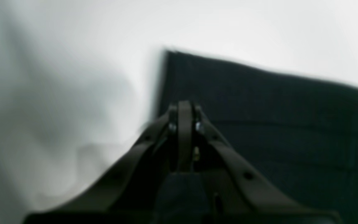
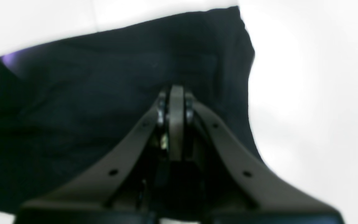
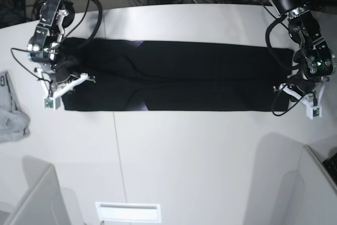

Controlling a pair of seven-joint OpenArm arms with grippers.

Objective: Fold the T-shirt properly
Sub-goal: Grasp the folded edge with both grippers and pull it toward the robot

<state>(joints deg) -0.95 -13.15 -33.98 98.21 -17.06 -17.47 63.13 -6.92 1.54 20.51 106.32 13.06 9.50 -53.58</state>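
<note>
- Left hand (image 3: 295, 85): jaws closed, at the T-shirt's (image 3: 179, 77) 3 o'clock end.
- Right hand (image 3: 59, 75): jaws closed, at its 9 o'clock end.
- T-shirt: long flat band across white desk (image 3: 184, 156).

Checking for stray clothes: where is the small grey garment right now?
In the base view, the grey garment lies at the table's left edge, apart from the black T-shirt.

The base camera looks straight down from high above the table (image 3: 174, 156). Both wrist cameras sit close over their closed fingers, seeing opposite ends of the T-shirt (image 3: 174, 77) at 3 and 9 o'clock.
</note>
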